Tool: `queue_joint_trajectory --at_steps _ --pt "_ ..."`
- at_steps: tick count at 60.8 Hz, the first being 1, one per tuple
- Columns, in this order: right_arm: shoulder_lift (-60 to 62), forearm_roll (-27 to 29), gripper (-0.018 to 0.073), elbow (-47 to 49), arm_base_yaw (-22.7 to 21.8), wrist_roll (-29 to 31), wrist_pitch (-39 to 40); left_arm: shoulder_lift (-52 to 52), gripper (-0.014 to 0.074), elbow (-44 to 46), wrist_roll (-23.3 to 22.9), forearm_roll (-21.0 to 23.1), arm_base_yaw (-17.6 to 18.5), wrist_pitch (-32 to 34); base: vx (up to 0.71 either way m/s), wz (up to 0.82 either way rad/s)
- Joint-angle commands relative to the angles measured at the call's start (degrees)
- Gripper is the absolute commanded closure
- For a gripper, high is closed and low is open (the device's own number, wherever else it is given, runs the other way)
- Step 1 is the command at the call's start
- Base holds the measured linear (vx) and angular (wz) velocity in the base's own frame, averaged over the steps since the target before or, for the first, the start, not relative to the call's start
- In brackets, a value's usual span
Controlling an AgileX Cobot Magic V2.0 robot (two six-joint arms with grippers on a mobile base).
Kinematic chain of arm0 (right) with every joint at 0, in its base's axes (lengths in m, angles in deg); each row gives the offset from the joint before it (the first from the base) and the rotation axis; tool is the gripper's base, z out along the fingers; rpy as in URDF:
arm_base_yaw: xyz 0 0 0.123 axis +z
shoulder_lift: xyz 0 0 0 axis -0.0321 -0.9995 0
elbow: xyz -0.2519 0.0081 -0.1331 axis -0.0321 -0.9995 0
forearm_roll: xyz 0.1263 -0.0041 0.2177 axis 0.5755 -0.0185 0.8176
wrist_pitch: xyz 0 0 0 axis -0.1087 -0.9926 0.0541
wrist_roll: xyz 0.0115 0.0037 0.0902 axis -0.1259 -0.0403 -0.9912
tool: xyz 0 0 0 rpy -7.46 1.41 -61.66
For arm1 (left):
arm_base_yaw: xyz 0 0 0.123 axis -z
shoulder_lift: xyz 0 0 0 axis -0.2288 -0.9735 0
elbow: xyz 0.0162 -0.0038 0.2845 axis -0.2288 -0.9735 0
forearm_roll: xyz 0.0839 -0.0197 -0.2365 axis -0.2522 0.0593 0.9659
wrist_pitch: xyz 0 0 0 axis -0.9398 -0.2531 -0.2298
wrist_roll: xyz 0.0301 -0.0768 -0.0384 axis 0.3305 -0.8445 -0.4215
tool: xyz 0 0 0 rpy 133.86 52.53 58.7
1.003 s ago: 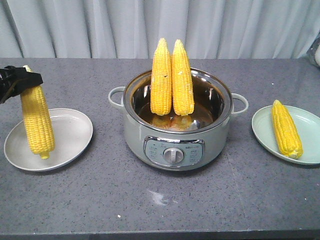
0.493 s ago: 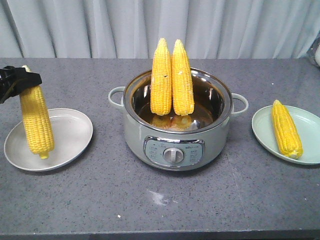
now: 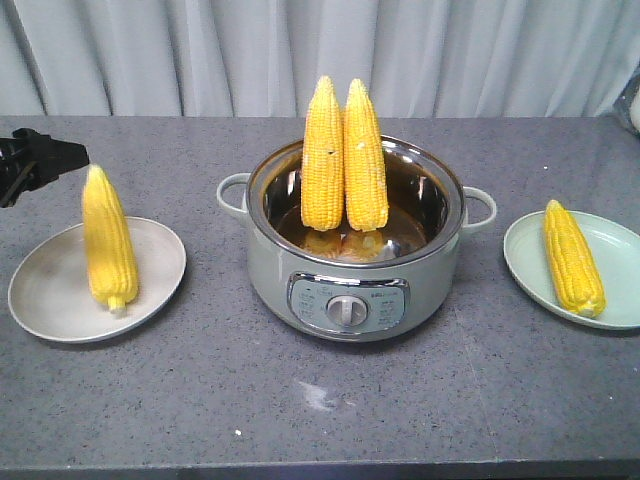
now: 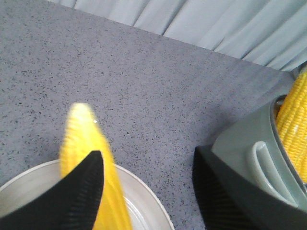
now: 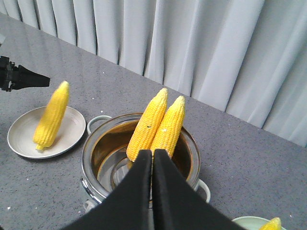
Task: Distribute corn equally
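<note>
1. Left gripper (image 4: 147, 152) has its fingers spread apart, holding nothing.
2. One cob (image 3: 108, 240) stands tilted on the white plate (image 3: 50, 292), just clear of those fingers.
3. Right gripper (image 5: 152, 155) is pressed together, empty.
4. Two cobs (image 3: 323, 160) lean in the pot (image 3: 350, 290); a fourth cob (image 3: 573, 258) lies on the green plate (image 3: 620, 272).

Left pincer (image 4: 147, 160) held aloft, fingers spread apart, right pincer (image 5: 152, 154) fingers pressed together
</note>
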Motion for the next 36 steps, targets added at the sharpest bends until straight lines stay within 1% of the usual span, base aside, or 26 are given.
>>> queue_joint_trajectory --at_steps 1,22,29,36 --pt "0.4 2.2 0.0564 1.4 -0.2 0.0 -1.0 2.2 0.0185 1.4 -0.1 -1.1 -0.2 0.6 0.0 0.0" --pt "0.4 2.2 0.0564 1.4 -0.2 0.0 -1.0 2.2 0.0185 1.4 -0.3 -1.1 -0.2 2.9 0.0 0.0" --pt "0.4 2.2 0.0564 1.4 -0.2 0.0 -0.7 2.4 0.0185 1.4 -0.6 -0.5 -0.2 5.9 0.0 0.0" --pt "0.4 2.2 0.0563 1.4 -0.2 0.1 0.5 2.4 0.0185 1.4 -0.6 0.7 -0.2 10.8 0.0 0.0"
